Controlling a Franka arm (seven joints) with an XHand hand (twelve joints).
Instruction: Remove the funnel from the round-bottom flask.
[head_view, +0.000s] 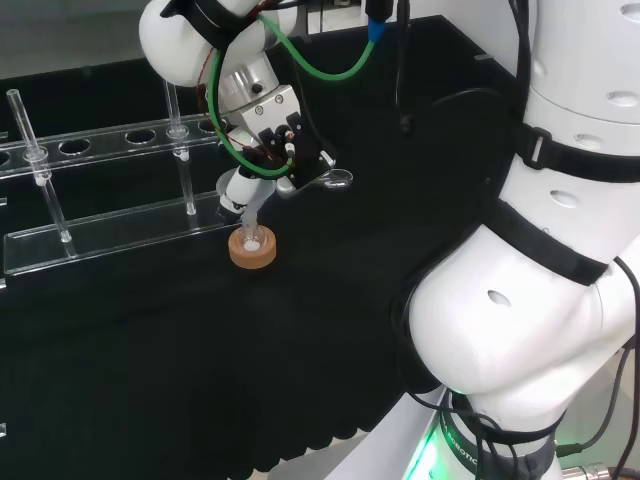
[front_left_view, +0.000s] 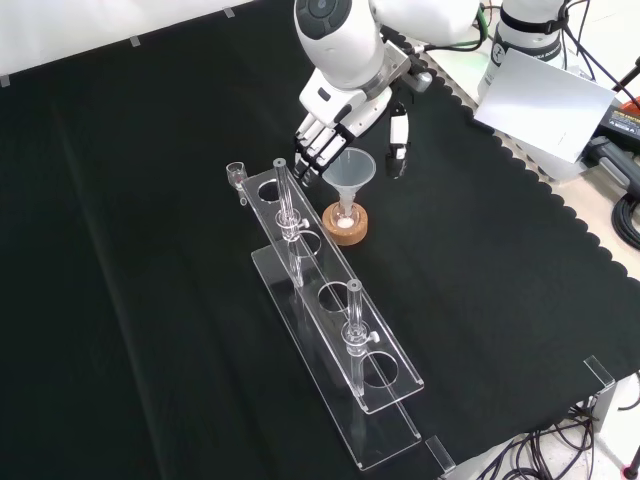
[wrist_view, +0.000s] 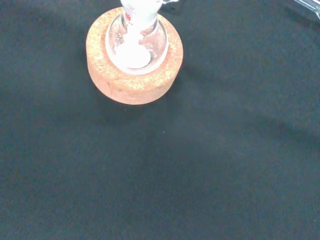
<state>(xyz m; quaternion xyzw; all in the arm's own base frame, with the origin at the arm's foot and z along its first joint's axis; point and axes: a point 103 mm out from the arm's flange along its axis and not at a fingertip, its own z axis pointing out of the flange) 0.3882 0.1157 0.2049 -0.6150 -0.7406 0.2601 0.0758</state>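
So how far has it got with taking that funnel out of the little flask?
Early days. The funnel sits with its stem in the flask, which rests on the cork ring. The robot hand has arrived just behind the funnel in the front view, fingers on either side of its rim, apparently not yet closed. Gripping and lifting it out remain.

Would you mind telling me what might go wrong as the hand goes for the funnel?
The funnel sits in a small round-bottom flask resting only on a cork ring; a slanted pull might lift or tip the flask too. The hand hangs beside the clear rack and its upright tubes, so its fingers could knock them.
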